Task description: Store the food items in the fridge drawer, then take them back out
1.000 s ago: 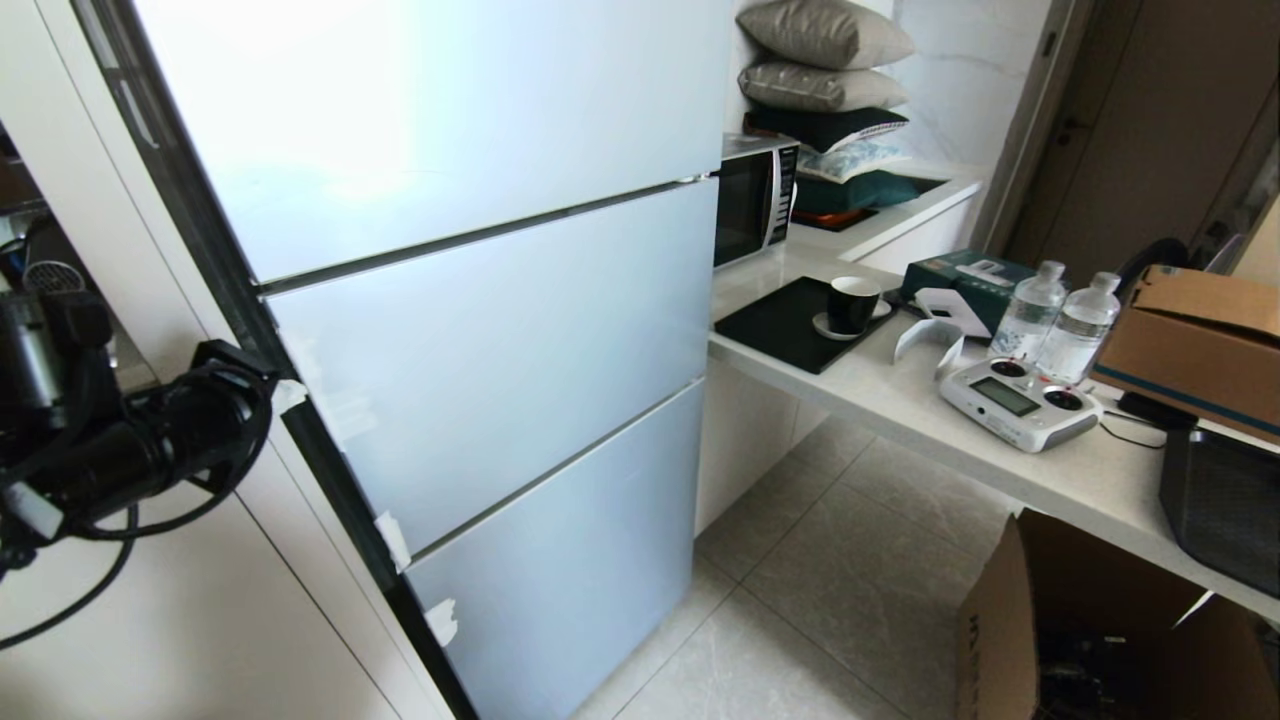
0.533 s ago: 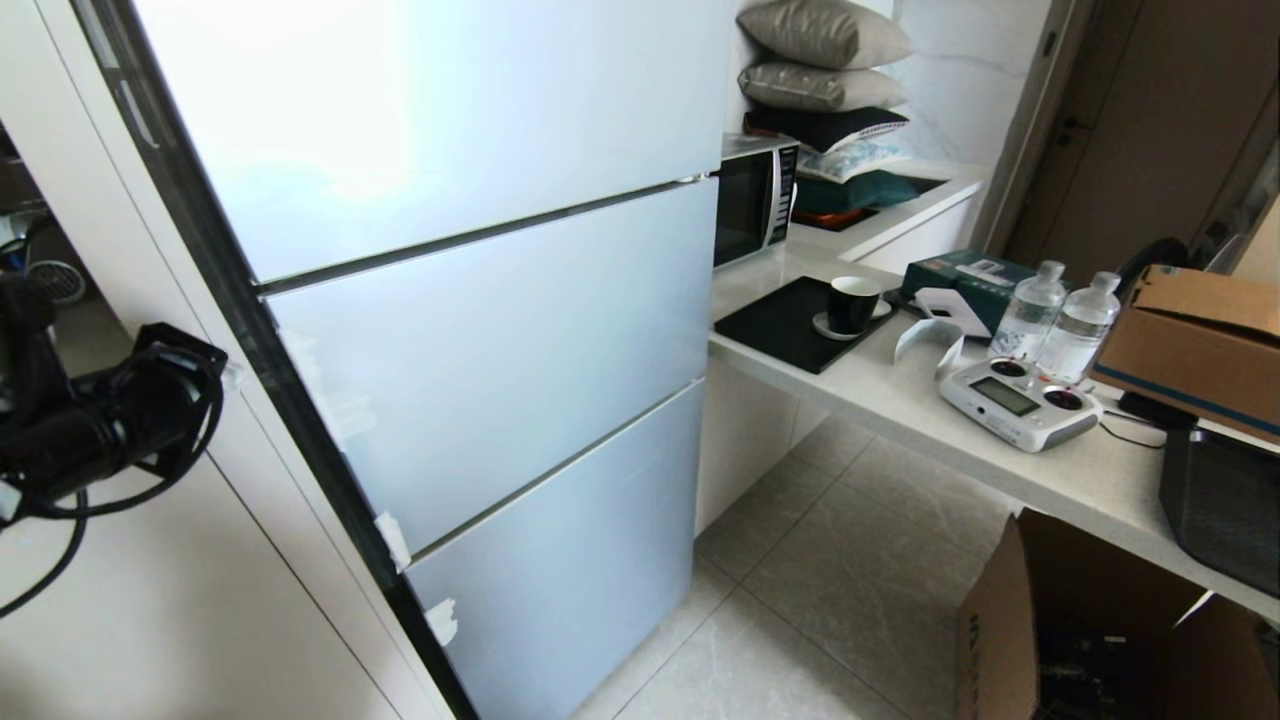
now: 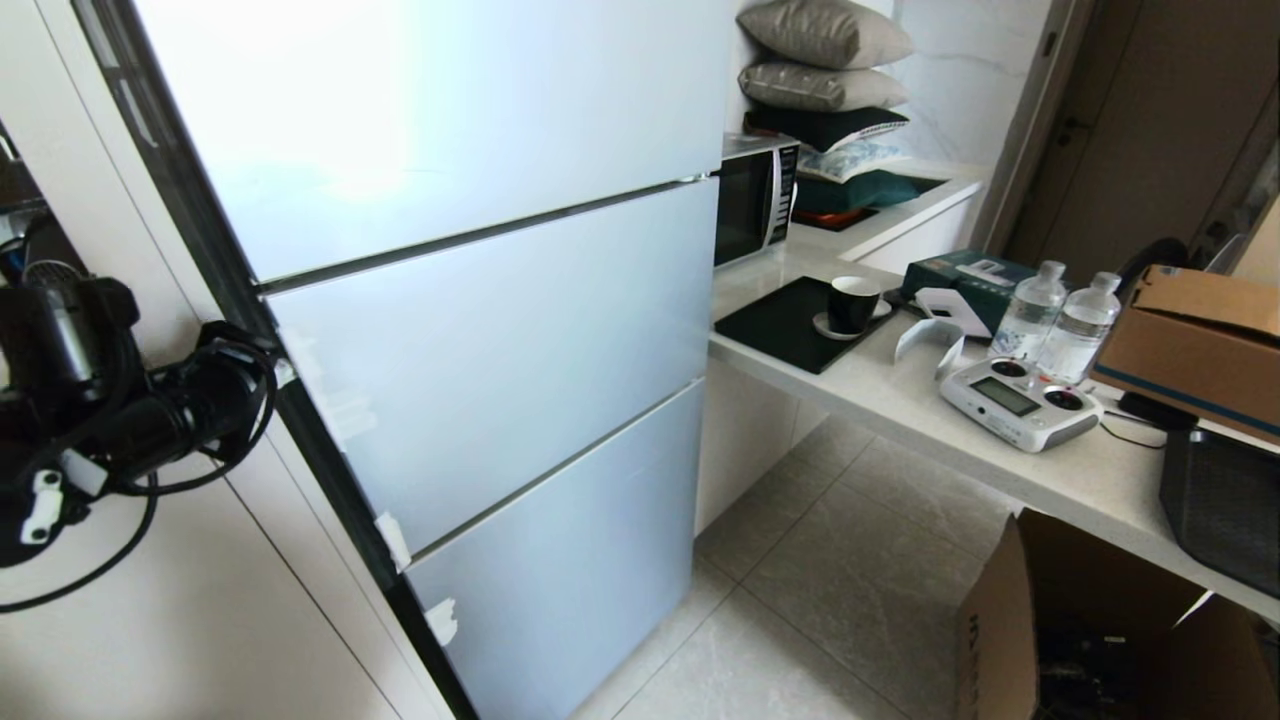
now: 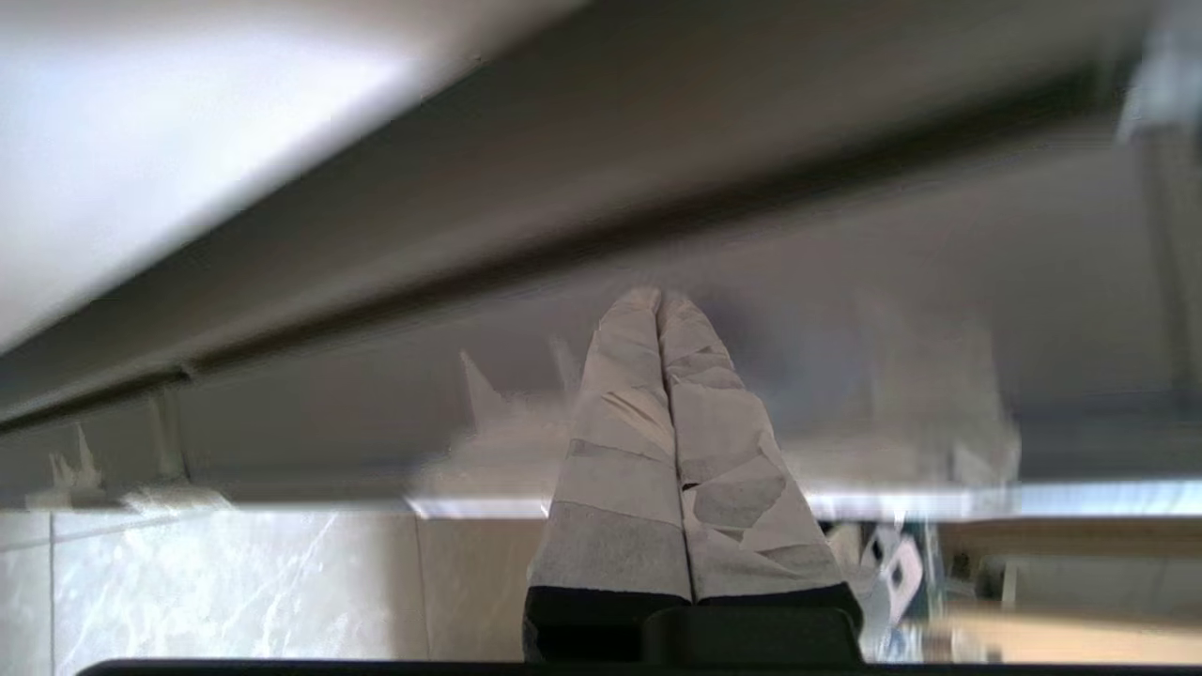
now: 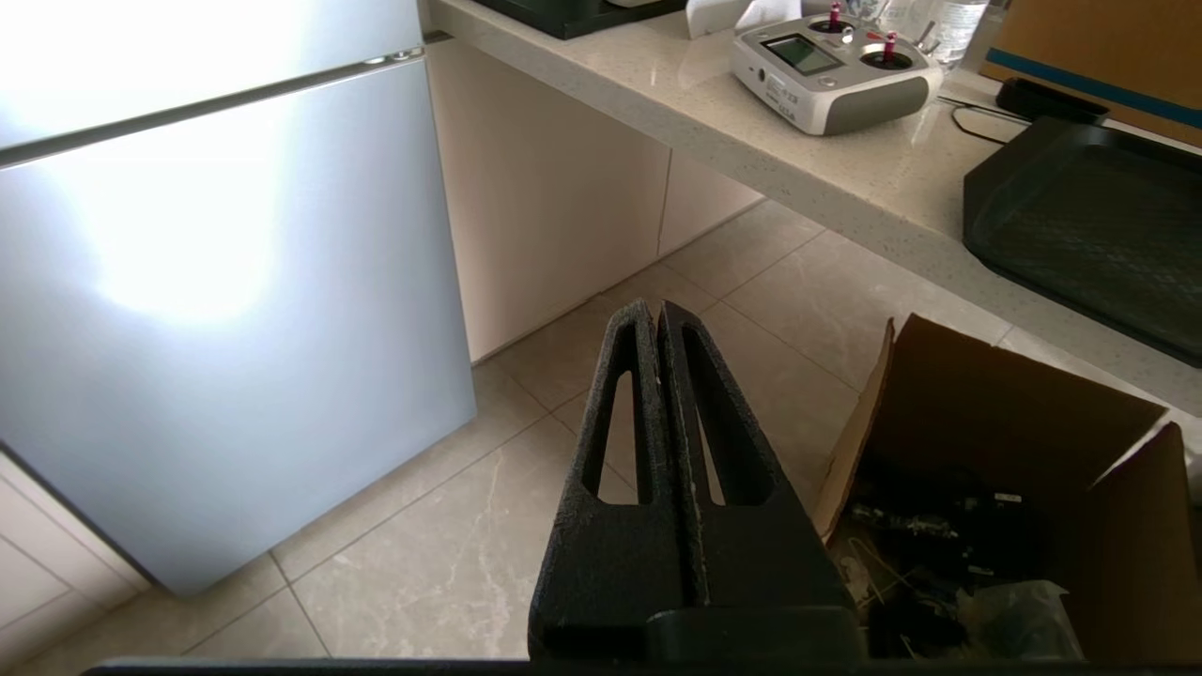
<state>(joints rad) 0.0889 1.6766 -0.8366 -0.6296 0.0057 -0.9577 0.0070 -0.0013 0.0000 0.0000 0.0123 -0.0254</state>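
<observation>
The fridge (image 3: 500, 350) stands closed, with three pale blue door fronts. The food items and the fridge drawer are hidden. My left gripper (image 3: 283, 372) is at the left side edge of the middle door, by a scrap of white tape. In the left wrist view the left gripper (image 4: 657, 299) has tape-wrapped fingers (image 4: 620, 422) pressed together, shut on nothing, with their tips close to the grey door edge. My right gripper (image 5: 657, 305) is outside the head view; it hangs shut and empty over the floor tiles.
To the right of the fridge, a white counter (image 3: 900, 400) carries a microwave (image 3: 752, 198), a black tray with a cup (image 3: 852, 303), two water bottles (image 3: 1030, 310), a remote controller (image 3: 1018, 400) and a cardboard box (image 3: 1190, 340). An open cardboard box (image 3: 1050, 630) sits on the floor.
The left arm drew back to the left, away from the fridge, then came back to the right to the middle door's edge. The right arm and the camera stayed still.
</observation>
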